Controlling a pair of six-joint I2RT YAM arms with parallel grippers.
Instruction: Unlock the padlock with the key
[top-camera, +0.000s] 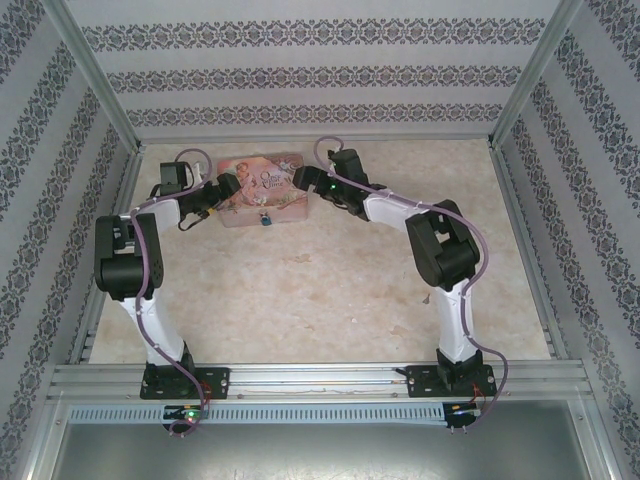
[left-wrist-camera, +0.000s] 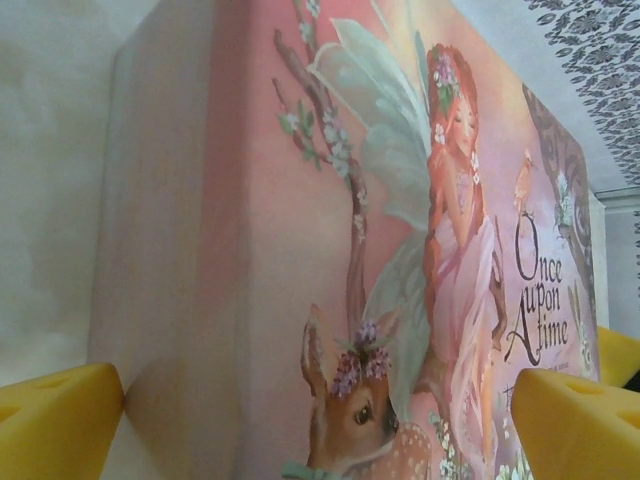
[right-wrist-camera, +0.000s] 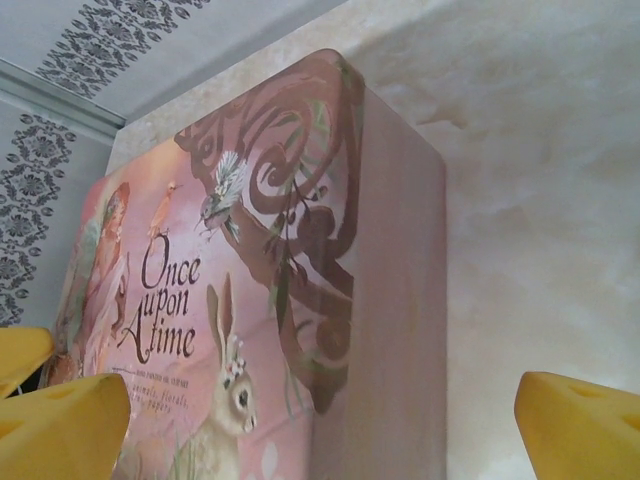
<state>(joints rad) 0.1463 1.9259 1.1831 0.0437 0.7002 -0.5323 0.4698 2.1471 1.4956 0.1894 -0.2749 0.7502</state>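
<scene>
While I can barely make it out from the top camera, the padlock (top-camera: 266, 220) is a tiny blue speck at the middle of the near wall of the tin (top-camera: 262, 186), right where that wall meets the surface (top-camera: 350, 290). Too small to tell whether it hangs from the tin or lies loose. I can't pick out a key at this size.

The tin is pink, lies flat toward the far side of the surface, lid up, with "Once upon A time" and a fairy, a deer and a rabbit printed on it.

The left end effector (top-camera: 217, 194) is at the tin's left end. On its wrist camera its yellow fingers (left-wrist-camera: 55, 420) are spread wide, so it is open, with the tin's end between them. Whether they touch the tin I can't tell.

The right end effector (top-camera: 300, 178) is at the tin's right end. Its fingers (right-wrist-camera: 580, 425) are also wide apart, open, gripping nothing, with the tin's corner between them.

Patterned walls (top-camera: 300, 80) close in the surface.
</scene>
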